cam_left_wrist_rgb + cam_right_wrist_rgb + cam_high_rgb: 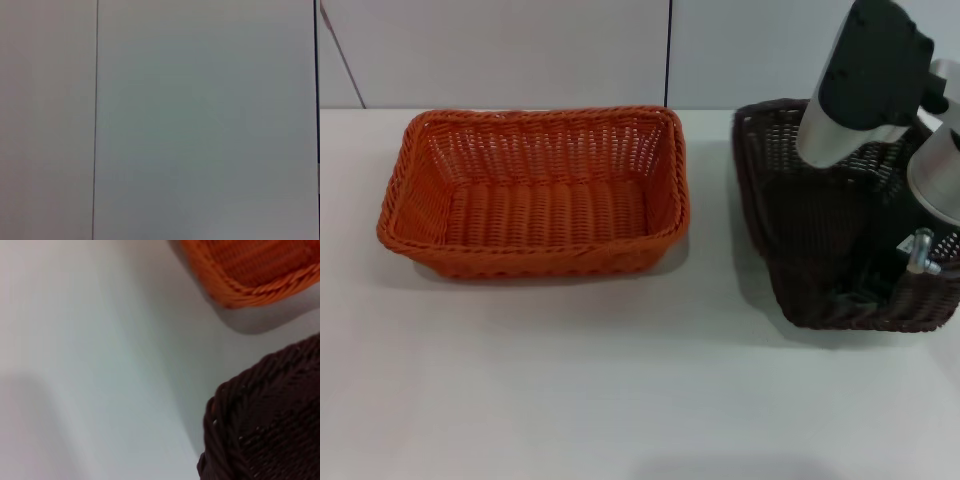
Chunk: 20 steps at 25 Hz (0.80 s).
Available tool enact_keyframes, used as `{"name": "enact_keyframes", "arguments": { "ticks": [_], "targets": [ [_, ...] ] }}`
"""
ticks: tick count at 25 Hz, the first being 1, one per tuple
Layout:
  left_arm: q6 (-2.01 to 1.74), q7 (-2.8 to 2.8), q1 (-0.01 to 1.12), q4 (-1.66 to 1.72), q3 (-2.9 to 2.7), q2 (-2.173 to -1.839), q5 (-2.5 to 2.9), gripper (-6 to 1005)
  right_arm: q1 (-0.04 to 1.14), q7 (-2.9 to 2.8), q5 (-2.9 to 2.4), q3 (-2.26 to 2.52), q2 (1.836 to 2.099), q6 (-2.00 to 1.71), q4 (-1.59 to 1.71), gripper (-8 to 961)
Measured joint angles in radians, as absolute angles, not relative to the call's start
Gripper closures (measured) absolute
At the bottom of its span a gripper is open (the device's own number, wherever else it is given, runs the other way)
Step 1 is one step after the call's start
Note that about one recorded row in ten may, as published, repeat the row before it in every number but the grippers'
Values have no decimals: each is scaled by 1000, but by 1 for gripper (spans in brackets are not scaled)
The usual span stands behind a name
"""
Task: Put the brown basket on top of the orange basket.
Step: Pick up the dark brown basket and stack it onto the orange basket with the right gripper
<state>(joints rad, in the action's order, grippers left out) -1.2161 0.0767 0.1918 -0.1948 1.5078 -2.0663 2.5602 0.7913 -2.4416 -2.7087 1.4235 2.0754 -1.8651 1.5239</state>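
Note:
The orange basket (535, 190) stands empty on the white table, left of centre. It also shows in the right wrist view (250, 270). The brown basket (810, 230) sits at the right, turned at a slight angle to the orange one, with a gap of bare table between them. My right arm reaches down into it, and my right gripper (918, 262) is at its near right rim. The right wrist view shows a close corner of the brown basket (270, 425). My left gripper is out of view.
The white table (620, 380) spreads in front of both baskets. A pale wall with a vertical seam (670, 50) stands behind. The left wrist view shows only a pale surface with a dark line (96, 120).

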Motion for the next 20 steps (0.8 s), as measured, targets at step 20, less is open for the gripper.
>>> {"name": "enact_keyframes", "arguments": {
  "ticks": [20],
  "targets": [
    [-1213,77,195,-194,1508,-2068,2560,218,895,-2475,-2762,1434,2075,-1952,1760,799]
  ]
}}
